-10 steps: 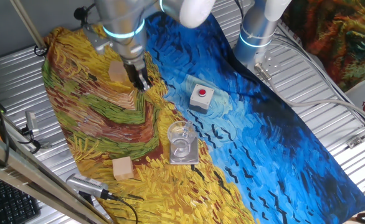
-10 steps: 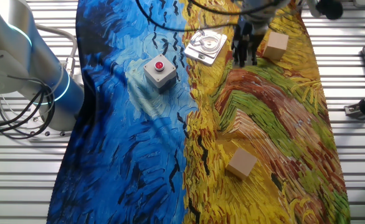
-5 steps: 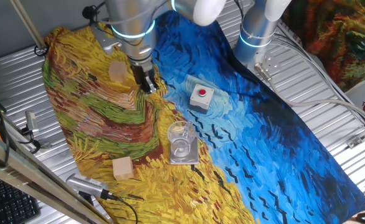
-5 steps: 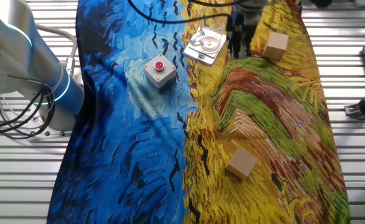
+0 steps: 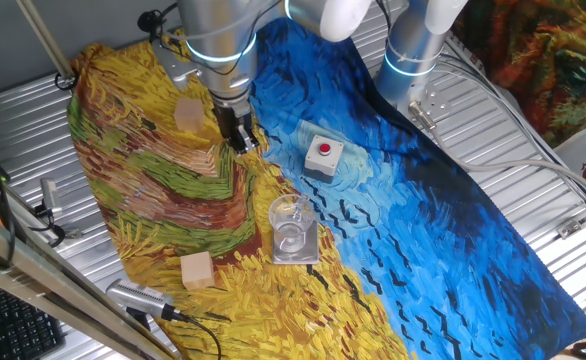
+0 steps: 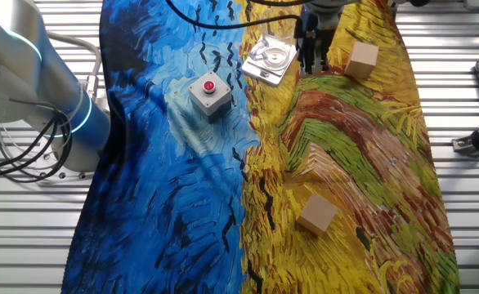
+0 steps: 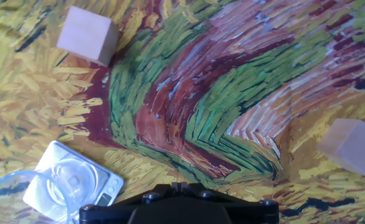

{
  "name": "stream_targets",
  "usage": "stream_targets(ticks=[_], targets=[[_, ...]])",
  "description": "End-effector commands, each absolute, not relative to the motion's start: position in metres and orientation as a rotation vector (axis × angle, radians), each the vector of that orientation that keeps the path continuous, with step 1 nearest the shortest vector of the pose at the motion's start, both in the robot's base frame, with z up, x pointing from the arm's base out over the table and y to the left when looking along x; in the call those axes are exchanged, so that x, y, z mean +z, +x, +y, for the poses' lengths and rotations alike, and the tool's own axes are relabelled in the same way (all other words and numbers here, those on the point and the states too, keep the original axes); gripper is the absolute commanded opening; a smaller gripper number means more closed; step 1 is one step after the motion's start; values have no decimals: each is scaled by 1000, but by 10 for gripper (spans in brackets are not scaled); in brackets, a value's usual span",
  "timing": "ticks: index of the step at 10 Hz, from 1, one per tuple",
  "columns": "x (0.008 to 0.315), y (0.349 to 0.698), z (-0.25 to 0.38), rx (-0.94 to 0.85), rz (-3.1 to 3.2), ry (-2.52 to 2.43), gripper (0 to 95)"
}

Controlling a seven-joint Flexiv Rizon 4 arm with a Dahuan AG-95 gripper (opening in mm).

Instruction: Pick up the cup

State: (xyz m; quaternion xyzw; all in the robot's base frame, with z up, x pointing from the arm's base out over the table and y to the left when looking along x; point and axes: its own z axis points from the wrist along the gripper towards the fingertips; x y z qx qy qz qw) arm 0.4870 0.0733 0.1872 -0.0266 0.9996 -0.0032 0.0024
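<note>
The cup [image 5: 291, 224] is a small clear tumbler standing upright on a flat grey square plate [image 5: 308, 255] on the painted cloth. It also shows in the other fixed view [image 6: 275, 55] and at the lower left edge of the hand view [image 7: 42, 191], on the plate [image 7: 104, 184]. My gripper [image 5: 239, 137] hangs above the cloth, up and to the left of the cup, apart from it. In the other fixed view the gripper [image 6: 311, 59] is just right of the cup. In the hand view the gripper [image 7: 180, 185] has its fingers together and holds nothing.
Two wooden cubes lie on the yellow part of the cloth: one [image 5: 189, 113] beside my gripper, one [image 5: 197, 270] near the front edge. A grey box with a red button [image 5: 323, 155] stands right of my gripper. A second arm's base [image 5: 413, 50] stands at the back.
My gripper has moved a short way from beside the wooden cube towards the cup, still shut. The cup, cubes and button box have not moved.
</note>
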Motion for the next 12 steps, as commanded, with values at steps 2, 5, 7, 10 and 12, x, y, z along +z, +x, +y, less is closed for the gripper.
stream_targets(ticks=[2,5,7,10,12], targets=[[187,487,73,-14,3139,-81,0],[187,487,73,0,3169,-124,0],[187,487,73,-8,3168,-143,0],[187,487,73,-8,3160,-197,0],[187,487,73,-34,3146,-174,0]])
